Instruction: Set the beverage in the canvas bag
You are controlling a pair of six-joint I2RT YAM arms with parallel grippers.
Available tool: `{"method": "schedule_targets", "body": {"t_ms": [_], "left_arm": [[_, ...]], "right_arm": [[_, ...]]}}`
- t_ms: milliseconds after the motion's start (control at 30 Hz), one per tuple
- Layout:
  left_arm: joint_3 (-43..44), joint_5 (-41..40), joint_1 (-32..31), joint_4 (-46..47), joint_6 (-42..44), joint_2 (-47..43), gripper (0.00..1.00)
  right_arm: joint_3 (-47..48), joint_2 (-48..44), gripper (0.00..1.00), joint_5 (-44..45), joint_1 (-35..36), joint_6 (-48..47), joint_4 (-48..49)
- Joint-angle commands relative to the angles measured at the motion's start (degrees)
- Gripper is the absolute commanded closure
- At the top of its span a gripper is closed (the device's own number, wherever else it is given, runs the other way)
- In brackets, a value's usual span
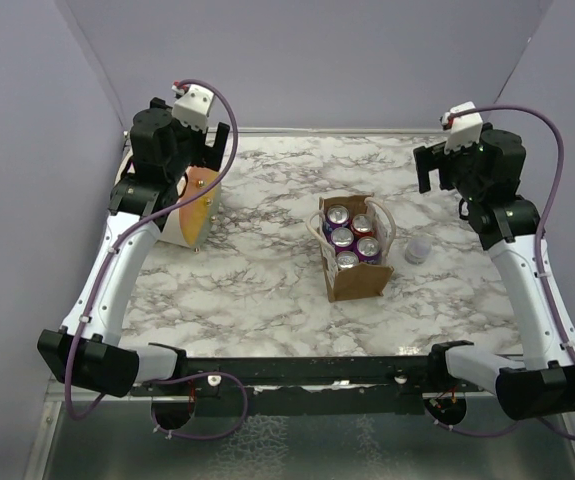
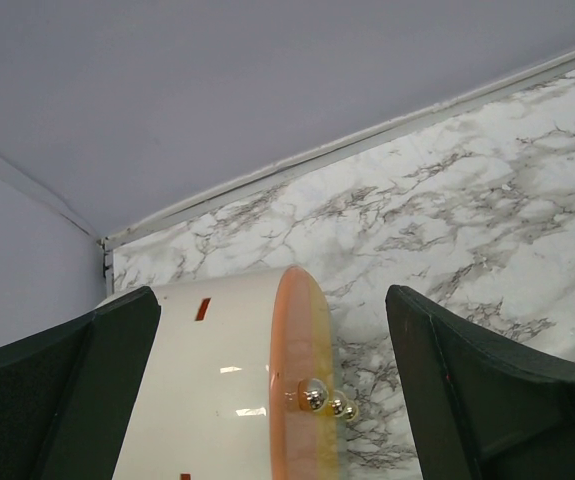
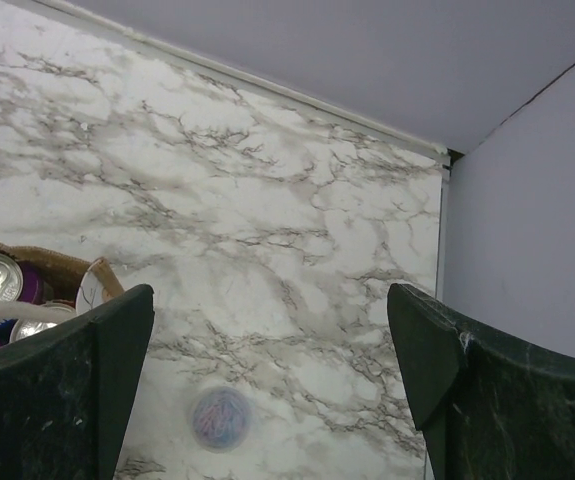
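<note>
See the cans packed upright in the canvas bag, near the middle of the table, silver tops showing, purple sides just visible. Counting at least four from above; cannot swear to more. Judging by that, looks close to done, if not done already.

Find the left gripper spread wide, poised above a cream cylinder with an orange face, holding nothing. Find the right gripper just as wide, empty too, raised over bare marble to the right of the bag, well apart from the cans.

Note a small pale round thing lying just beside the bag on its right (a lid or a little cup, perhaps; too small and blurred to call).

As to handling: expect stiff but thin metal walls, smooth and rather slippery, dentable under a hard squeeze, with fair weight if full. Best taken across the round body about halfway up, fingers square to the sides, or from above just under the rim; never by the pull tab. Expect a soft bag with floppy white handles liable to sag over the mouth, so lower straight down and mind the loops.
</note>
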Motion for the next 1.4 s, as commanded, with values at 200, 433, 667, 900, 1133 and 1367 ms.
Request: {"method": "schedule_targets", "body": {"t_ms": [200,433,667,900,1133,1367], "left_arm": [[1.1,-2.6,1.0,0.8,-2.8,-1.9,0.01],[-3.0,-3.1,1.0,3.8,-4.7,-4.0,0.01],[-4.6,0.4,1.0,5.5,-6.3,-5.8,0.01],[-3.8,0.3,1.7,3.8,-5.5,-6.4,0.01],[-4.5,0.5,2.1,2.9,-4.1,-8.2,0.01],[-8.9,-1.0,2.2,2.6,-2.0,-13.6,0.01]], "right_arm": [[-3.6,-6.7,0.01,4.2,-0.5,0.4,-1.4],[-4.7,-11.1,0.0,4.0,-0.5,0.5,-3.6],[-4.5,-13.1,0.0,3.4,-0.5,0.5,-4.5],[-4.4,-14.4,0.01,3.3,-0.5,0.9,-4.5],[-4.6,-15.4,0.0,1.8,-3.4,1.9,-4.4],[-3.6,-18.5,0.0,-3.1,-9.1,3.8,-3.7]]}}
